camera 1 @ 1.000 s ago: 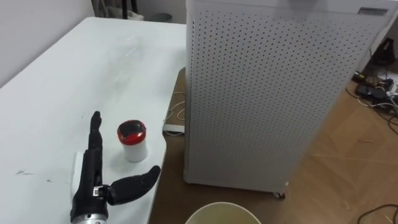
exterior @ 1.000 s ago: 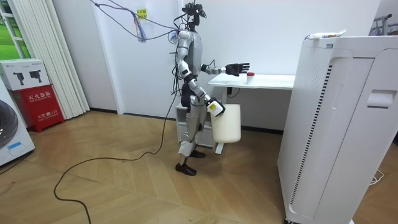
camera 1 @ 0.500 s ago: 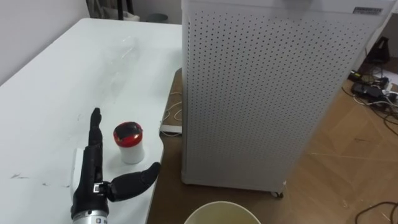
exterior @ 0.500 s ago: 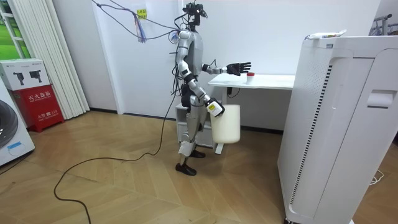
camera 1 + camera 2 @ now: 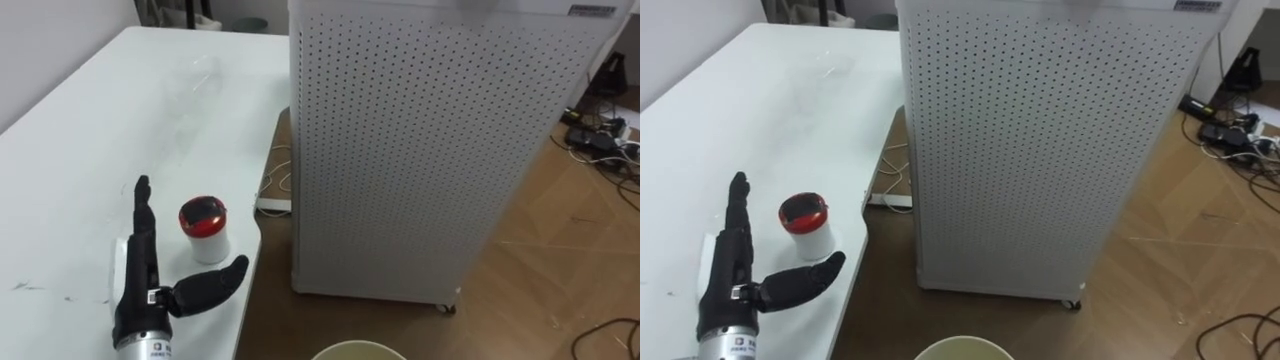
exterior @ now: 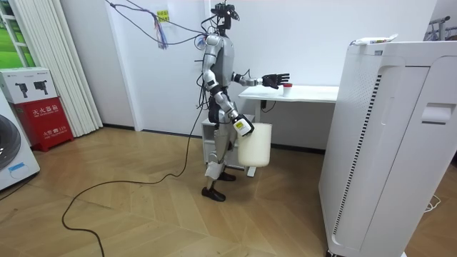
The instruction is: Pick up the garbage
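At the near edge of the table (image 5: 80,130), the left hand (image 5: 140,292) is held wide open just left of the cup (image 5: 205,232), not yet grasped; closing round it is judged the next move.

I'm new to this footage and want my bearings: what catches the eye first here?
A tall white perforated cabinet on the floor right of the white table dominates the eye views. Over the table's near edge the left hand is open, fingers straight, beside a small red-lidded white cup. In the room view a cream bin hangs at the robot's right hand.
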### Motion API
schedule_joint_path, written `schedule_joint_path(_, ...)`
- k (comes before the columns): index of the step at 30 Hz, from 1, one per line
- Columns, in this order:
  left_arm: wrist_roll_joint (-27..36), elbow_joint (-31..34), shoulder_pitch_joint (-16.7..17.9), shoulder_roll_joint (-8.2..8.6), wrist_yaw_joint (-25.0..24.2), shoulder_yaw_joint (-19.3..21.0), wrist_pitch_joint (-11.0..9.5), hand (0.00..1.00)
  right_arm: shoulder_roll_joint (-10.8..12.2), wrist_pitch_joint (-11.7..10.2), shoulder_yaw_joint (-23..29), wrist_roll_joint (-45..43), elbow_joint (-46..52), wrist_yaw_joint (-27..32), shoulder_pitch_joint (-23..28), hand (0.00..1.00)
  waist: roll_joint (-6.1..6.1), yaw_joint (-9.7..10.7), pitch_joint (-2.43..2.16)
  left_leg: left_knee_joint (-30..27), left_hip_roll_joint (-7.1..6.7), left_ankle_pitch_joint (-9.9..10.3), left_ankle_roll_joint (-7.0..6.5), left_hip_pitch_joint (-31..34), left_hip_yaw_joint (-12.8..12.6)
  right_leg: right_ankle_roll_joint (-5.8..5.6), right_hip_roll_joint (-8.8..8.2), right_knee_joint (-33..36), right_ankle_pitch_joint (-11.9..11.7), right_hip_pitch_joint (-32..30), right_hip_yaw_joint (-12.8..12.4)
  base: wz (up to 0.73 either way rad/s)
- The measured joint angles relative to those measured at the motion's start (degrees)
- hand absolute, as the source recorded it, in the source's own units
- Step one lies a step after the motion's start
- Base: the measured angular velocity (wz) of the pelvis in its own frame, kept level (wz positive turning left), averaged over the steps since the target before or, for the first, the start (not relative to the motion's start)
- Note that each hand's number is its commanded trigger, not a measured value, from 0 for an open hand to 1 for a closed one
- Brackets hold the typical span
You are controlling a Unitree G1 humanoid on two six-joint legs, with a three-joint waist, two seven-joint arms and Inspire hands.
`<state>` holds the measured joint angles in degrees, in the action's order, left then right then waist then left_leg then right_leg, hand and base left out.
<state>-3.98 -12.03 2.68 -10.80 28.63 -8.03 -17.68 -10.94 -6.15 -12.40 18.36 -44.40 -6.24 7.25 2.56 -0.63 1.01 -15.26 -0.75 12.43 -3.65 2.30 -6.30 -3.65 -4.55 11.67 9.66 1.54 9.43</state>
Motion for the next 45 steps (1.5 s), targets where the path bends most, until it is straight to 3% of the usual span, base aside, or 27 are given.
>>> schedule_joint_path(6,0.1,0.0,-0.5,0.21,0.0,-0.1,0.1,0.00,0.1,0.1,0.0,-1.7,0.0,-0.2,0.0,1.00,0.02,0.4,-0.02,0.2,0.01,0.0,0.00,0.0,-0.2,0.00,-0.01,0.0,0.0,-0.3,0.0,-0.05)
schedule_joint_path(24,8.2,-5.0,-5.2,1.21,1.2,-0.1,1.1,0.00,0.2,0.1,-0.1,-2.9,0.2,-0.2,0.6,1.00,-0.17,0.8,-0.05,1.0,-0.01,0.0,0.00,-1.6,-0.8,0.00,0.07,-0.1,0.0,0.5,-1.5,-0.03)
schedule_joint_path(25,8.6,-5.1,-5.2,1.21,1.3,-0.1,1.1,0.05,0.2,0.1,-0.1,-2.9,0.2,-0.2,0.6,1.00,-0.23,0.8,-0.09,1.2,0.00,0.0,0.00,-1.8,-0.9,0.00,0.08,-0.1,0.0,0.6,-1.6,-0.08)
schedule_joint_path(26,9.4,-5.1,-5.3,1.20,1.6,-0.1,1.1,0.52,0.2,0.1,-0.1,-2.9,0.3,-0.1,0.5,1.00,-0.32,0.8,-0.14,1.5,-0.01,0.0,0.00,-2.0,-1.1,0.01,0.08,-0.1,0.0,0.6,-1.7,-0.10)
schedule_joint_path(29,10.3,-6.1,-5.6,1.16,2.4,0.0,1.1,0.99,0.2,0.1,-0.1,-2.9,0.6,-0.1,0.6,1.00,-0.46,0.7,-0.17,1.6,-0.02,0.0,0.00,-2.2,-1.2,0.01,0.16,-0.1,0.0,0.6,-2.3,-0.09)
schedule_joint_path(36,15.2,-6.2,-6.1,1.13,2.4,-0.1,1.2,1.00,0.2,0.1,-0.1,-2.9,1.0,0.4,0.5,1.00,-0.47,1.1,-0.16,1.6,0.00,0.0,0.00,-2.1,-1.3,0.01,0.25,0.0,0.0,0.5,-3.0,-0.03)
schedule_joint_path(45,19.6,-11.0,-8.5,0.94,-0.8,-0.1,1.5,1.00,0.2,2.0,-0.1,-3.0,2.2,1.2,0.7,1.00,-0.53,2.0,-0.08,1.6,-0.02,0.0,0.00,-3.1,-1.4,0.01,0.23,-0.1,0.0,1.4,-3.2,-0.01)
